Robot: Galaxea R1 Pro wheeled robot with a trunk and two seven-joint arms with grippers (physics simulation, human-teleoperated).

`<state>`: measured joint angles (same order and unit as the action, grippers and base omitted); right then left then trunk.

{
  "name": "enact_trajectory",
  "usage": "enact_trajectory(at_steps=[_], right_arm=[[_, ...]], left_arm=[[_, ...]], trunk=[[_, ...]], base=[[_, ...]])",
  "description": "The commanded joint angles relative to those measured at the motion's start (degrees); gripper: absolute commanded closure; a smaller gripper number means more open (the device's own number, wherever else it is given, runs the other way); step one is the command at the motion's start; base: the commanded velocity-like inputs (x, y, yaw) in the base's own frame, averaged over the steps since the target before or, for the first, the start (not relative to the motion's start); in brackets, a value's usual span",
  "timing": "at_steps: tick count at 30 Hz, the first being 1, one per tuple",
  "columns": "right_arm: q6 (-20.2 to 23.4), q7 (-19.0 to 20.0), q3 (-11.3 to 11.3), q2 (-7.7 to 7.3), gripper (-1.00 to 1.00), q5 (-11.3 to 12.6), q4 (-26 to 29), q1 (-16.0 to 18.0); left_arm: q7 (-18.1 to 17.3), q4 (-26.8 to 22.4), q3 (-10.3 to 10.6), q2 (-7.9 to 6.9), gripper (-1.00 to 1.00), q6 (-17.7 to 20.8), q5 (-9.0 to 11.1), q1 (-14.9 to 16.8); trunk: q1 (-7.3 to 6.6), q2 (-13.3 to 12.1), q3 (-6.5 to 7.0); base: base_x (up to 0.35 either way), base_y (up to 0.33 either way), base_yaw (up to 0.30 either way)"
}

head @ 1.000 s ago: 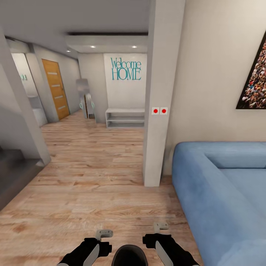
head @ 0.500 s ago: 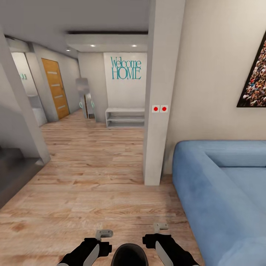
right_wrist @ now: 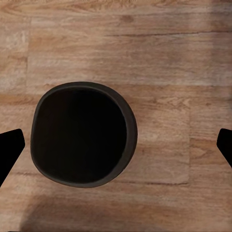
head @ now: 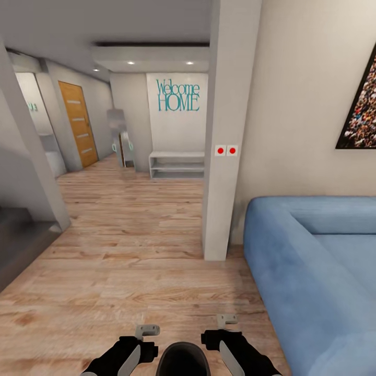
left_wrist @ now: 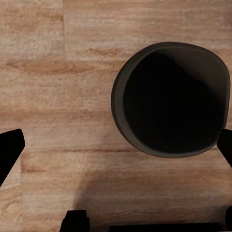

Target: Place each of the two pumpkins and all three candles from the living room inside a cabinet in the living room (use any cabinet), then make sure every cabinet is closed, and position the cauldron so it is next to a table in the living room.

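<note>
A round black cauldron (head: 183,359) with a wide mouth sits low between my two arms, at the bottom edge of the head view. Each wrist camera looks straight down into the cauldron (left_wrist: 170,99) (right_wrist: 83,140), with light wood plank floor around it. My left gripper (head: 147,330) and right gripper (head: 227,319) hover on either side of it. Both the left gripper (left_wrist: 116,150) and right gripper (right_wrist: 116,150) are open, fingers wide apart and holding nothing. The pumpkins, candles, cabinet and table are out of view.
A blue sofa (head: 313,261) fills the right side, close to my right arm. A grey pillar (head: 224,156) with red switches stands ahead. Beyond it a hallway holds a white shelf (head: 176,166) and a wooden door (head: 78,125). A grey wall (head: 31,172) stands left.
The whole head view has shifted slightly, the scene sliding a little upward, so the camera moved. Both arms keep their places relative to me, but the cauldron has risen slightly in view.
</note>
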<state>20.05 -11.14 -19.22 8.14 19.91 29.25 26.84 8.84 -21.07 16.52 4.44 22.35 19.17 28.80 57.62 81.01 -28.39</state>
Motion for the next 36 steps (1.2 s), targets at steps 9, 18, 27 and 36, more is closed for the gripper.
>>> enact_trajectory(at_steps=[9, 18, 27, 36], right_arm=[[0.63, -0.54, -0.32, -0.05, -1.0, 0.62, 0.02, 0.05], [0.38, -0.54, -0.41, -0.05, -1.0, 0.58, 0.02, 0.04], [0.1, -0.54, -0.47, -0.05, -1.0, 0.59, 0.09, 0.06], [0.07, -0.54, -0.53, -0.05, -1.0, 0.57, 0.11, 0.03]], left_arm=[[0.48, -0.12, 0.44, -0.03, -1.0, 0.17, 0.61, 0.03], [0.48, -0.12, 0.46, 0.03, -1.0, -0.19, 0.61, 0.03], [0.48, -0.12, 0.49, 0.03, -1.0, -0.57, 0.54, 0.03], [0.48, -0.12, 0.51, 0.02, -1.0, -0.6, 0.52, 0.03]], trunk=[[1.98, 3.66, -1.68], [3.96, 7.27, -3.3], [5.94, 10.88, -4.91], [7.91, 14.49, -6.53]], base=[[0.0, 0.0, 0.0], [0.0, 0.0, 0.0], [0.0, 0.0, 0.0], [0.0, 0.0, 0.0]])
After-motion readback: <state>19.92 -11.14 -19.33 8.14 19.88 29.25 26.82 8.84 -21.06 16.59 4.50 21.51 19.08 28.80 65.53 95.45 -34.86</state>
